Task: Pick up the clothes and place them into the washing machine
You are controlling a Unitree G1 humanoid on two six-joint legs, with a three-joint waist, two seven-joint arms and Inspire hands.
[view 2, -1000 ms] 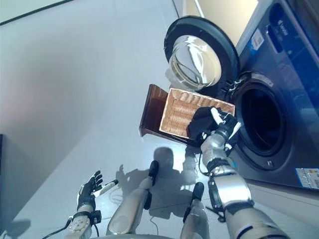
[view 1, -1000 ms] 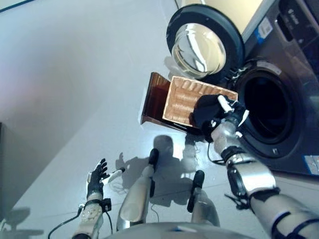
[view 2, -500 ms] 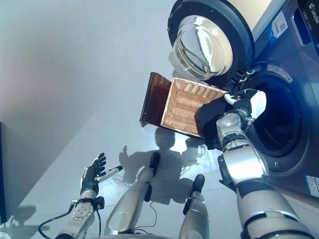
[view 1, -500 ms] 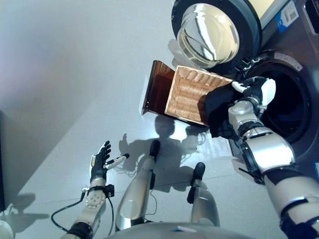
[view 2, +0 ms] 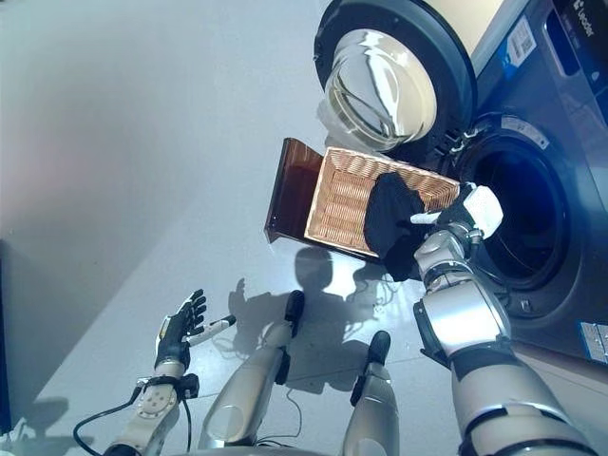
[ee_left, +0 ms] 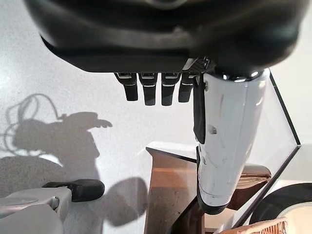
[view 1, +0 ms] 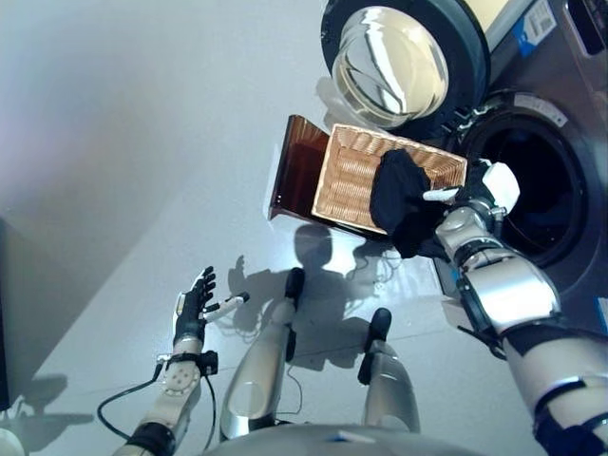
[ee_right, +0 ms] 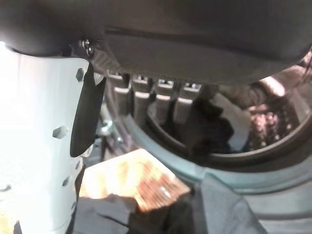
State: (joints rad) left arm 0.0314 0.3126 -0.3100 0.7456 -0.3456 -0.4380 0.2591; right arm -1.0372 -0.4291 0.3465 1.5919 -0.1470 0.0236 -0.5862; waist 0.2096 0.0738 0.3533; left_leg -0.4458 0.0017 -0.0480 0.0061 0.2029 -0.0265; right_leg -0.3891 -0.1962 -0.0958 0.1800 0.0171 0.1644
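Note:
A black garment (view 1: 399,198) lies beside my right hand (view 1: 475,198), whose thumb and fingers are opening. The cloth lies draped over the right end of a wicker basket (view 1: 350,176). The hand is at the left rim of the washing machine's round opening (view 1: 532,190). In the right wrist view the thumb's white cover (ee_right: 44,146) stands beside the fingers (ee_right: 146,95), the black garment (ee_right: 117,214) lies below them, and dark and white laundry (ee_right: 219,122) shows inside the drum. My left hand (view 1: 195,306) hangs low at the left, open and holding nothing.
The washer's round glass door (view 1: 399,62) is swung open to the left, above the basket. The basket rests on a brown stand (view 1: 299,171) on the grey floor (view 1: 142,142). The machine's front panel (view 1: 570,285) fills the right side.
My right hand has opened and moved over to the rim of the drum opening, leaving the black garment at the basket; the cloth now lies draped in the basket and over its near edge. The left hand has barely moved.

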